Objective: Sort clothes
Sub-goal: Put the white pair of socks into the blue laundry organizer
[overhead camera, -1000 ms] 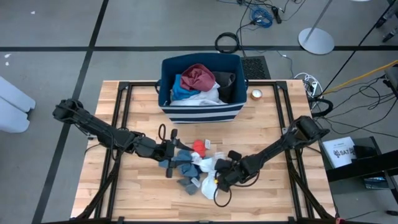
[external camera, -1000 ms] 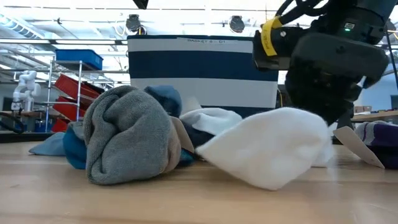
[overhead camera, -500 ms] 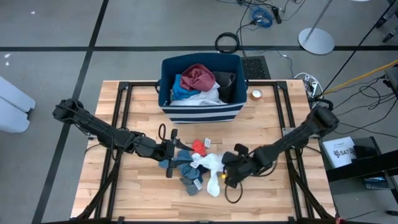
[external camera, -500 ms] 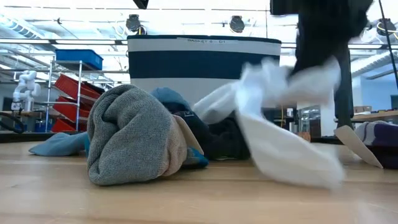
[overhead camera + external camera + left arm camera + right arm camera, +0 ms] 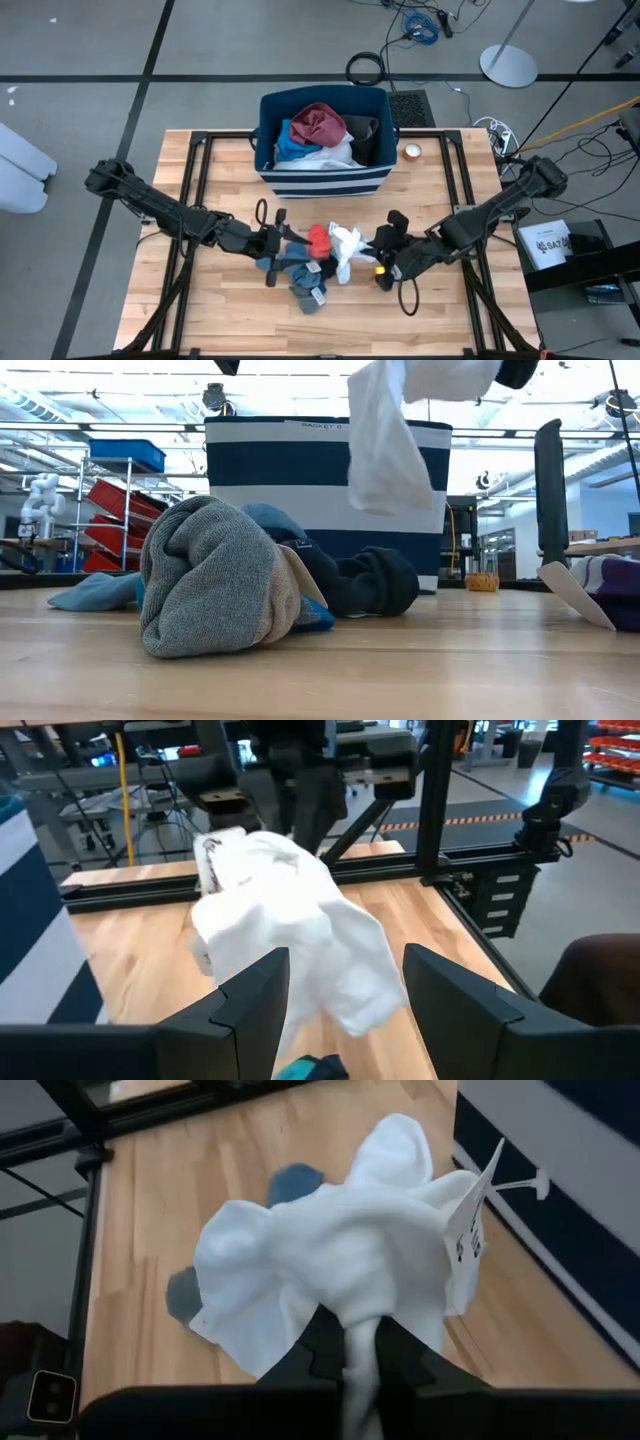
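A white garment (image 5: 345, 248) with a paper tag (image 5: 468, 1232) hangs in the air over the table's middle, and my right gripper (image 5: 378, 258) is shut on it. Below and to its left lies a pile: a red-orange piece (image 5: 318, 238), a grey sock (image 5: 215, 575), blue pieces (image 5: 297, 270) and a dark piece (image 5: 375, 582), all resting on the wood. My left gripper (image 5: 283, 245) stands open at the pile's left side, and in its wrist view the white garment (image 5: 290, 920) hangs just beyond its fingers. My right gripper pinches a bunched-up fold of the white garment (image 5: 358, 1338) between its two fingers, several layers gathered together. The fingers slant downward from the table's right side. The garment hangs slack below the fingers, its lower end (image 5: 385, 485) clear of the table and the pile.
A navy bin with white stripes (image 5: 322, 165) stands at the far middle, with maroon, blue, white and dark clothes in it. A small roll (image 5: 412, 152) lies right of the bin. Black frame rails (image 5: 195, 190) run along the table's left and right sides.
My right gripper has risen and drawn back toward the table's right and far side, tipping closer to level. The white garment, which lay spread on the table at the pile's near right, has gone up with it and now hangs clear.
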